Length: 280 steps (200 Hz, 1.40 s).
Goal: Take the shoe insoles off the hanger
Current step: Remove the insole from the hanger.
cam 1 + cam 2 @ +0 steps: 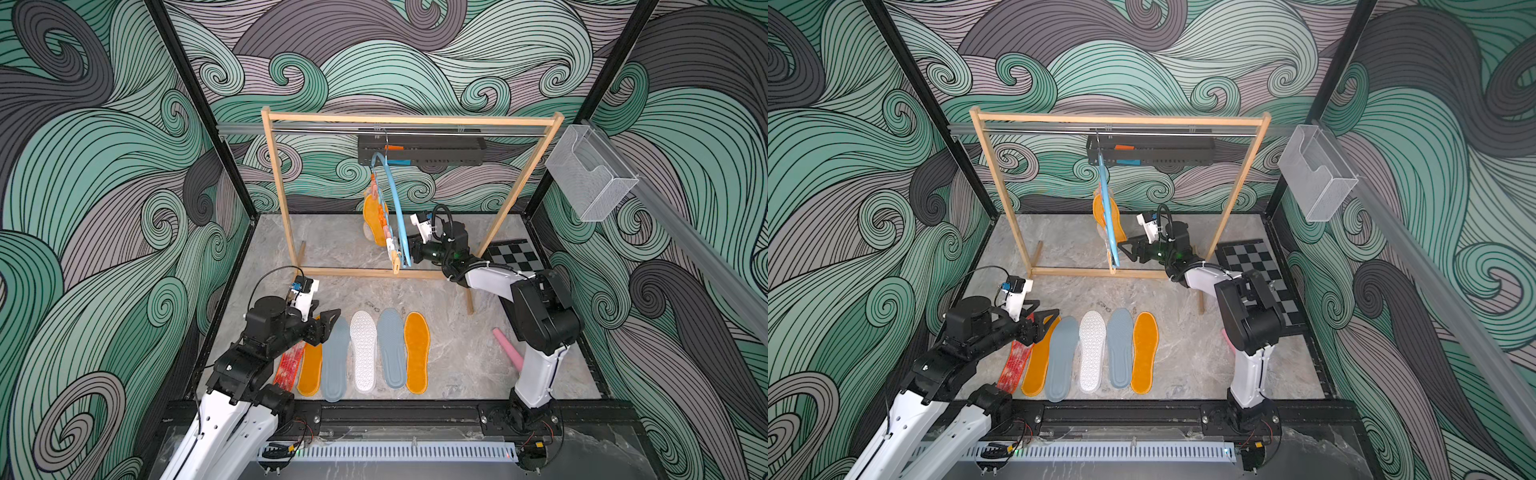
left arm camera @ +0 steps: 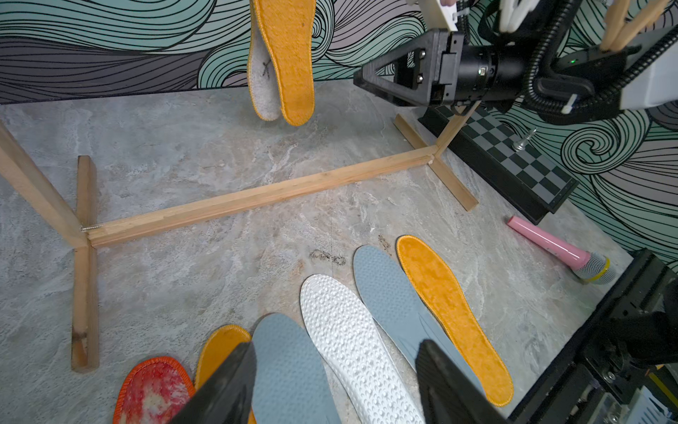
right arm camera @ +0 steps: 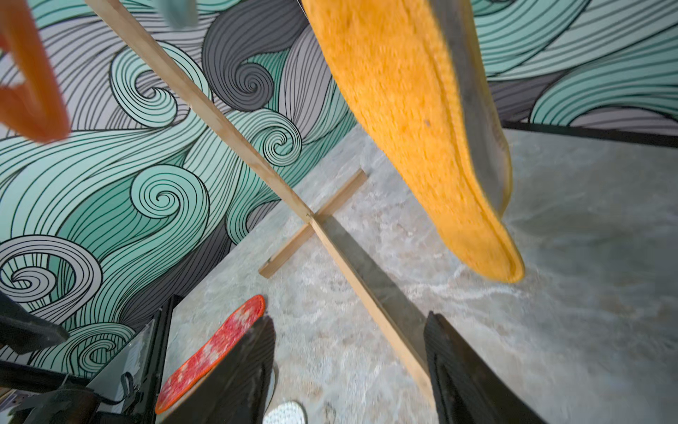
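1. We saw the orange insole (image 2: 293, 62) and the pale felt insole (image 2: 262, 95) hanging lengthwise from the hanger (image 1: 395, 199).
2. Our right fingers (image 3: 462, 374), spread and empty, stood just beside them, so we judged that arm nearer.
3. Our left fingers (image 2: 227, 385), likewise released, hovered over six insoles (image 1: 363, 353) on the surface (image 1: 457, 353).

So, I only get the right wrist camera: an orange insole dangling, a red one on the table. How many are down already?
Observer: Six, side by side on the table: red-white mottled insole, orange insole, grey-blue insole, white dotted insole, second grey-blue insole, second orange insole.
Operator: What's my dangling one hanging from?
Observer: The hanging orange insole and a pale grey felt insole beside it hang from the light blue hanger.
Operator: And the other claw?
Observer: The left claw is open, above the row, holding nothing.
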Tool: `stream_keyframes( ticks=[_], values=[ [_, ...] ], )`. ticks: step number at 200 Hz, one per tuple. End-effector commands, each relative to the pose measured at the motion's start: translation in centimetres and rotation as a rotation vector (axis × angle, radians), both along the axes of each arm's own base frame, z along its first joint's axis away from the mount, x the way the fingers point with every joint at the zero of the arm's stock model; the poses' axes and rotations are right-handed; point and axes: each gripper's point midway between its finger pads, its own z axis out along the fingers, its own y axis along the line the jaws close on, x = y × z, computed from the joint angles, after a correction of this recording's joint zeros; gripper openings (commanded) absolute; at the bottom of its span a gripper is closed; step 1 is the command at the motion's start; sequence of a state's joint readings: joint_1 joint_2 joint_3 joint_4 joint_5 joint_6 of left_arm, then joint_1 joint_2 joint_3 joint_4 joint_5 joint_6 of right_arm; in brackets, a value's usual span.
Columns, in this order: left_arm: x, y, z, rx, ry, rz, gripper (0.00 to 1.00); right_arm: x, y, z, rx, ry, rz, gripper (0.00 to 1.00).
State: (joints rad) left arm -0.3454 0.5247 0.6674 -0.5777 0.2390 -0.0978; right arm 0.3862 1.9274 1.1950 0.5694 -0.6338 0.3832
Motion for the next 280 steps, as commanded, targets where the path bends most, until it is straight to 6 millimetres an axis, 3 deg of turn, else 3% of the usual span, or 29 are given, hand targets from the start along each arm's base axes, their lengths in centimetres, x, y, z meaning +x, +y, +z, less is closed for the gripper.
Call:
stream_keyframes(
  ticks=[1,65,153,206,248,280],
  values=[
    [-0.1,-0.1,0.6,0.006,-0.013,-0.008,0.70,1.4,0.5,2.0,0.026,-0.109,0.038,0.66],
    [0.0,-0.3,0.3,0.009,-0.002,-0.017,0.70,5.8,-0.3,4.0,0.036,-0.194,-0.007,0.67],
    [0.0,-0.4,0.2,0.010,0.000,-0.022,0.70,7.7,1.6,5.5,0.083,-0.246,0.113,0.63],
    [0.0,-0.5,0.2,0.009,0.001,-0.026,0.70,7.0,3.4,4.8,0.104,-0.234,0.201,0.48],
    [0.1,-0.6,0.1,0.010,0.004,-0.028,0.70,7.6,3.9,3.6,0.124,-0.206,0.206,0.32],
    [0.0,-0.7,-0.1,0.011,0.011,-0.031,0.70,7.6,4.1,3.9,0.137,-0.212,0.219,0.05]
  ],
)
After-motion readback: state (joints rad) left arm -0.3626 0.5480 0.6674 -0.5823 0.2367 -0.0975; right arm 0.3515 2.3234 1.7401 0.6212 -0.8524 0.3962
